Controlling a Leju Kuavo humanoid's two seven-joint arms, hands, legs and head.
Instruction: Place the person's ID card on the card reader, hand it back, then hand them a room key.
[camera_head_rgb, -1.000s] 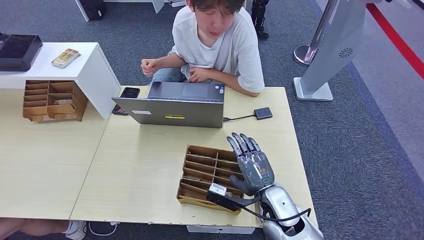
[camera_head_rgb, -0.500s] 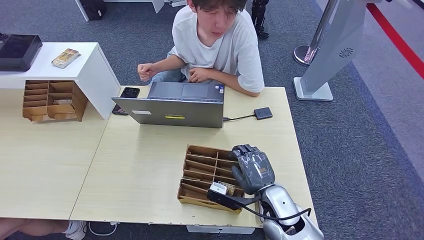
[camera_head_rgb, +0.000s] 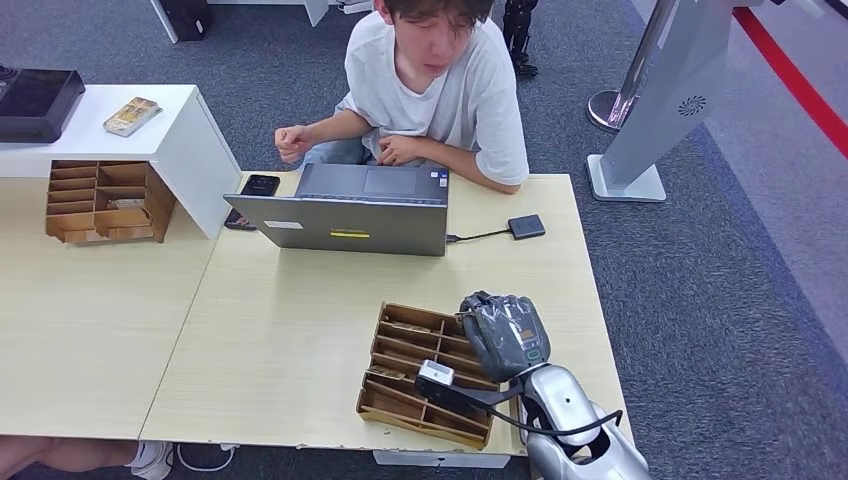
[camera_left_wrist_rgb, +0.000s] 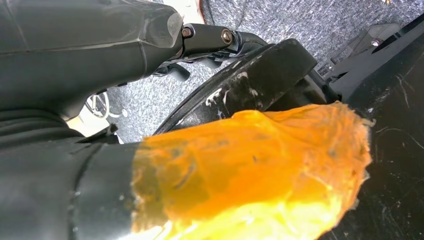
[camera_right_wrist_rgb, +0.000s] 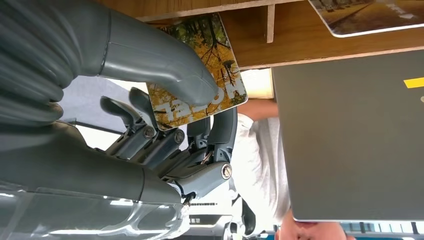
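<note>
A pale wood-grain desk (camera_head_rgb: 280, 330) spans the head view. At its far left sits a small wooden organiser (camera_head_rgb: 105, 200) of open slots, beside a white box-shaped stand (camera_head_rgb: 185, 140) carrying a flat black device (camera_head_rgb: 35, 100) and a small packet (camera_head_rgb: 131, 115). Right of the stand lies a black phone (camera_head_rgb: 260, 185), then an open grey laptop (camera_head_rgb: 345, 222) with its smooth lid facing the robot. A person in a white shirt (camera_head_rgb: 440, 90) sits behind it, forearms at the desk's far edge. A thin cable runs from the laptop to a small flat black card reader (camera_head_rgb: 526, 226), with bare desk around it.

Near the front edge stands a second wooden tray (camera_head_rgb: 415, 375) of slanted slots, at an angle to the desk edge. The right hand (camera_head_rgb: 503, 335), grey and ribbed, is curled over the tray's right end. In the right wrist view its thumb and fingers (camera_right_wrist_rgb: 220, 130) pinch a glossy room key card (camera_right_wrist_rgb: 200, 75) printed with yellow foliage, just by the tray's wooden divider.

The left hand is open and still, away from the desk.
</note>
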